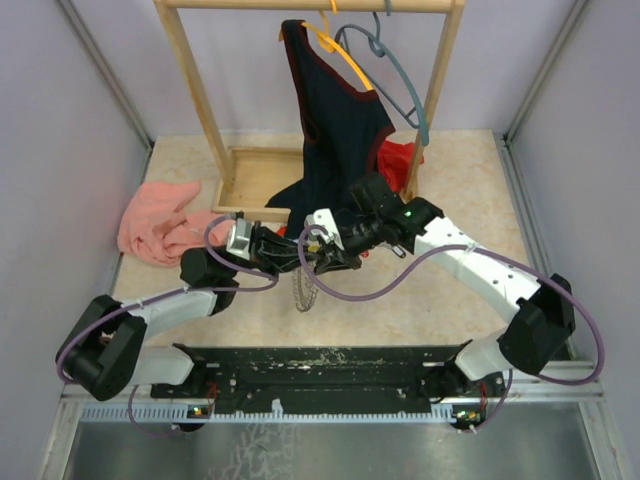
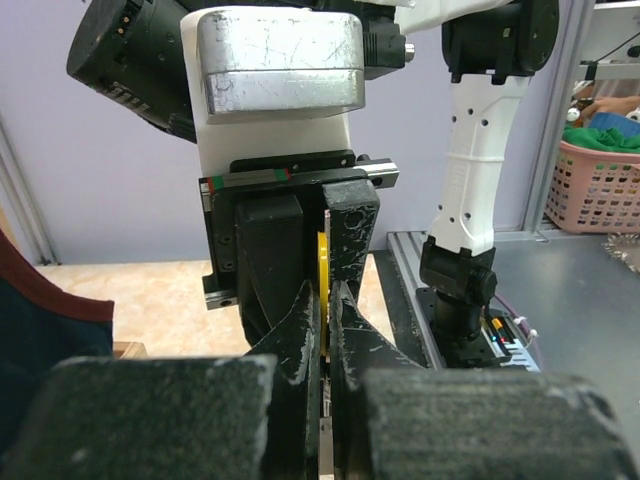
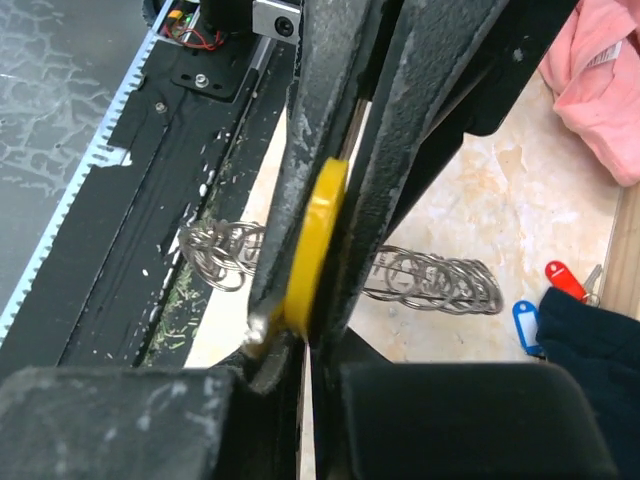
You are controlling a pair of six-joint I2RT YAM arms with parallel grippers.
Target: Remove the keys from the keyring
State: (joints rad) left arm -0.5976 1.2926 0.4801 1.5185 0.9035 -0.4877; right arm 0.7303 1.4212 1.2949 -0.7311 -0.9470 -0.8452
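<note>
Yellow key tag [image 2: 322, 290], likely light and slick, is clamped across its flat faces by left fingers [image 2: 300, 345] and right fingers [image 2: 355, 235], keyring [image 1: 304, 290] dangling at six o'clock.

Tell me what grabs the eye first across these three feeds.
The left gripper and right gripper meet tip to tip at centre, with a yellow tag pinched edge-on where they meet. Beneath them the keyring shows as a coil of silver loops, and a red tag and blue tag lie loose beside the dark garment.
</note>
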